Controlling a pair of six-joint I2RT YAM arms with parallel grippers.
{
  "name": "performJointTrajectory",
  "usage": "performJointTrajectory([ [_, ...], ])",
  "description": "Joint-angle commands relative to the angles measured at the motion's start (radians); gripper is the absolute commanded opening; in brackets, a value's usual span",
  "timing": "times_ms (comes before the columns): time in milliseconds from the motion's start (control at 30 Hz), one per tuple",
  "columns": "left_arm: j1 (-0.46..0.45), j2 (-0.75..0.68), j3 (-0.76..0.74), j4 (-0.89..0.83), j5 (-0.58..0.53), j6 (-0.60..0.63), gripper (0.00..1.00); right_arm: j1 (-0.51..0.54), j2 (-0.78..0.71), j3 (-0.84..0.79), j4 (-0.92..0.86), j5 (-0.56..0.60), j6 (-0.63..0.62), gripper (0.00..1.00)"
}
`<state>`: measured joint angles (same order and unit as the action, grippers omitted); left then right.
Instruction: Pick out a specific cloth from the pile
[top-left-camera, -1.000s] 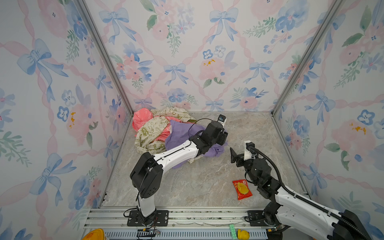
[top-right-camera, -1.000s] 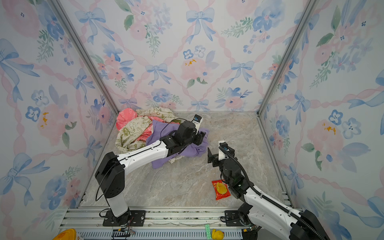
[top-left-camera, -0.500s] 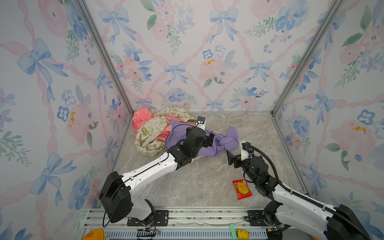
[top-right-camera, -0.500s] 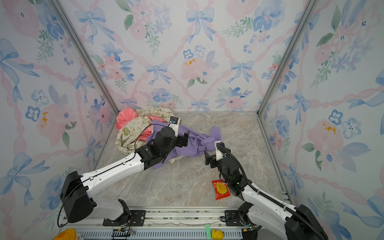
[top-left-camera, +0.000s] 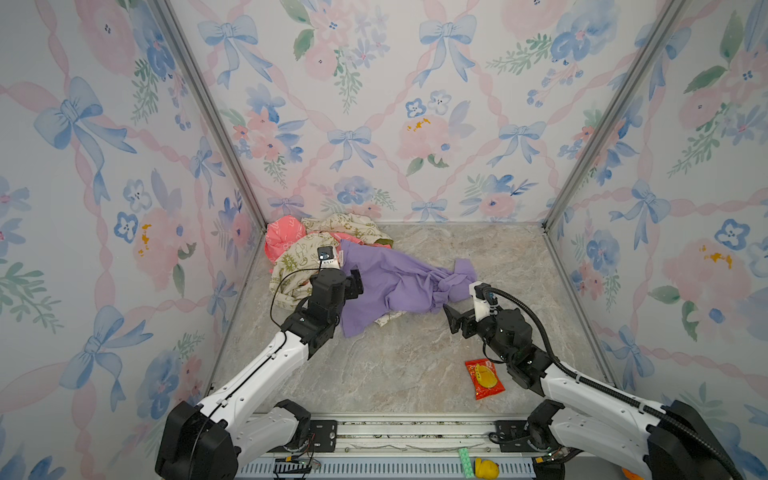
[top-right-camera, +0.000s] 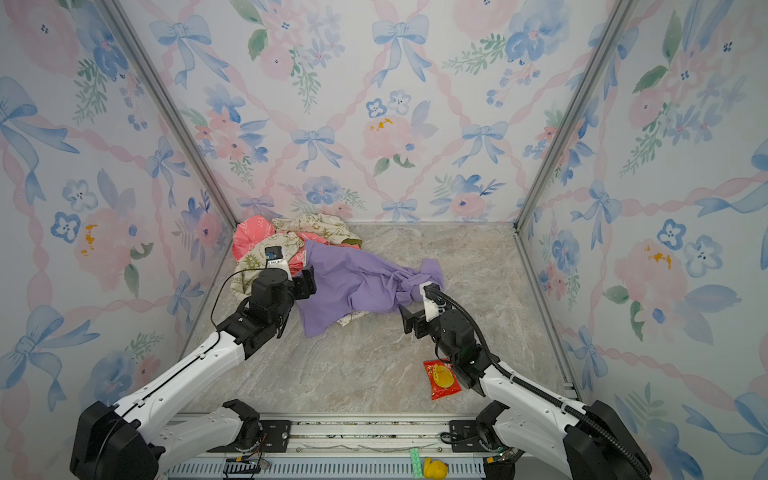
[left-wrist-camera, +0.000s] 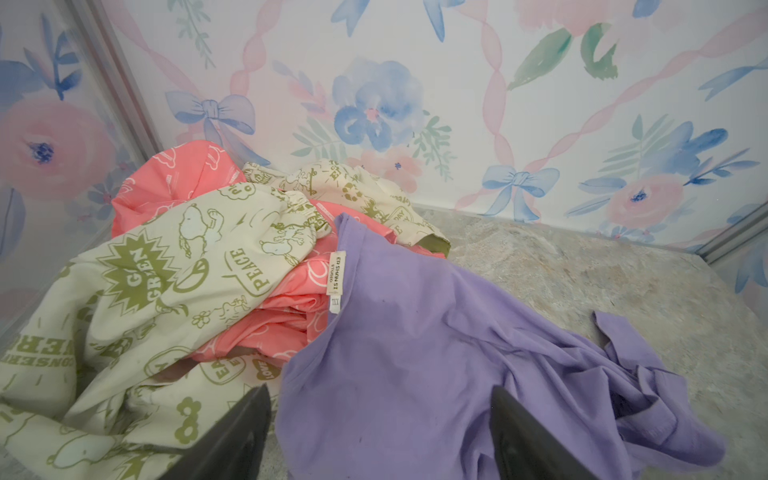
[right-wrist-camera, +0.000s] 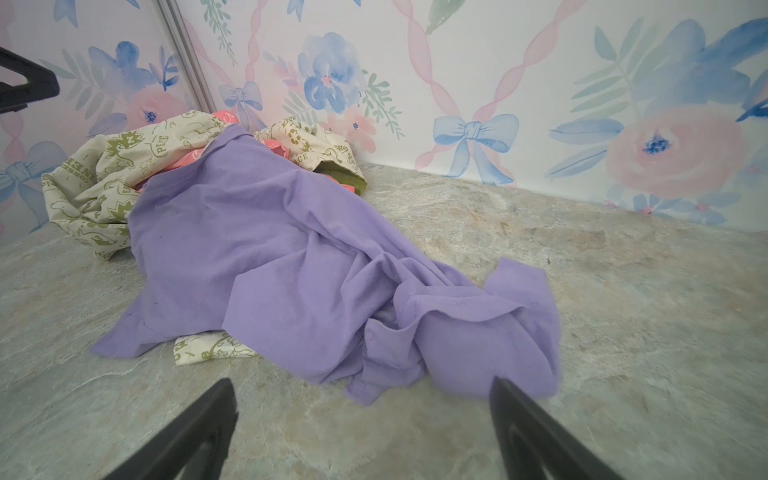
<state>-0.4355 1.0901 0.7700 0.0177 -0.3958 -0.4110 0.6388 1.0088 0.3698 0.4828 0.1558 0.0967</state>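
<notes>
The lavender cloth (top-left-camera: 395, 282) (top-right-camera: 357, 278) lies stretched over the floor, its left end resting on the pile (top-left-camera: 299, 253) (top-right-camera: 257, 249) of coral-pink and cream printed cloths in the back left corner. My left gripper (top-left-camera: 353, 282) (top-right-camera: 307, 284) hovers open at the cloth's left edge. In the left wrist view the cloth (left-wrist-camera: 415, 353) lies under the left gripper (left-wrist-camera: 380, 390), beside the pile (left-wrist-camera: 166, 270). My right gripper (top-left-camera: 455, 320) (top-right-camera: 409, 320) stands open just short of the cloth's bunched right end (right-wrist-camera: 478, 332). Part of that end and bare floor show between the right gripper's (right-wrist-camera: 361, 384) fingers.
A red snack packet (top-left-camera: 484, 378) (top-right-camera: 442, 378) lies on the floor beside the right arm. Flowered walls close in the left, back and right sides. A metal rail (top-left-camera: 415, 432) runs along the front edge, with a small yellow toy (top-left-camera: 486, 467) below it.
The cloth, bunched under my left gripper a second ago, now lies spread out to the right. My left gripper has let go and drawn back to the left. The right gripper has barely moved.
</notes>
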Motion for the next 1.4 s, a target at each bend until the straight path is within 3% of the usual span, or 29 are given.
performJointTrajectory([
  [0, 0.047, 0.046, 0.067, -0.063, 0.121, 0.059, 0.82, 0.008, 0.011, 0.033, 0.012, -0.013, -0.004, 0.97],
  [233, 0.084, 0.308, 0.357, -0.328, 0.089, 0.239, 0.79, 0.016, 0.024, 0.038, 0.016, -0.015, -0.002, 0.97],
  [633, 0.097, 0.618, 0.557, -0.350, 0.008, 0.325, 0.61, 0.018, -0.009, 0.037, -0.006, -0.001, -0.013, 0.97],
  [900, 0.117, 0.715, 0.581, -0.348, -0.121, 0.330, 0.44, 0.018, -0.010, 0.041, -0.016, -0.003, -0.012, 0.97],
  [1100, 0.139, 0.759, 0.592, -0.348, -0.073, 0.319, 0.31, 0.018, -0.015, 0.043, -0.018, -0.003, -0.012, 0.97],
  [1233, 0.145, 0.763, 0.591, -0.347, -0.051, 0.302, 0.10, 0.018, -0.019, 0.041, -0.021, -0.001, -0.012, 0.97],
  [1367, 0.146, 0.718, 0.597, -0.347, -0.005, 0.281, 0.00, 0.019, -0.017, 0.041, -0.020, 0.000, -0.013, 0.97],
])
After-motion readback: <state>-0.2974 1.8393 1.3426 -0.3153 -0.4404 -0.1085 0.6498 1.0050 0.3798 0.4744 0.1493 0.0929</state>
